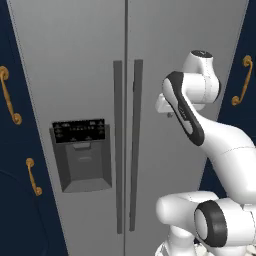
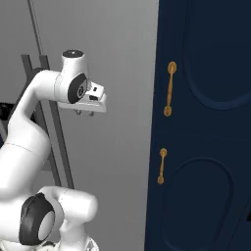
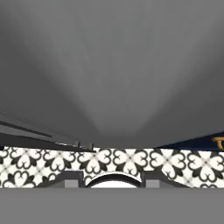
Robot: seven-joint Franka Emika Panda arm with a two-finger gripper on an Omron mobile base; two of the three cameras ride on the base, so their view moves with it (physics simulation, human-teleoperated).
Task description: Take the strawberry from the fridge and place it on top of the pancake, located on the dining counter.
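The fridge [image 1: 80, 65] stands straight ahead with its 2 grey doors shut, and 2 long dark-grey vertical handles [image 1: 118, 145] run side by side along the centre seam. On the left door sits 1 black-panelled dispenser [image 1: 82, 155] with a grey recess beneath its control strip.

Navy cabinets [image 2: 206, 147] flank the fridge on both sides. In the left base view, 2 brass handles [image 1: 10, 95] show on the left-hand cabinets and 1 more on the right-hand one. The right base view shows 2 brass handles on the cabinets to the right of the fridge, 1 above the other.

The white arm [image 1: 200, 125] rises in front of the right door, its hand raised at about the height of the handles' upper part. The gripper [image 2: 84, 112] points down, close to the door but apart from the handles. Only 2 small finger stubs show beneath the hand, and I cannot tell how wide the jaws stand; nothing is seen between them.

The hand view looks down the grey door face to a black-and-white patterned tile floor [image 3: 39, 168], with a sliver of navy cabinet at the right.
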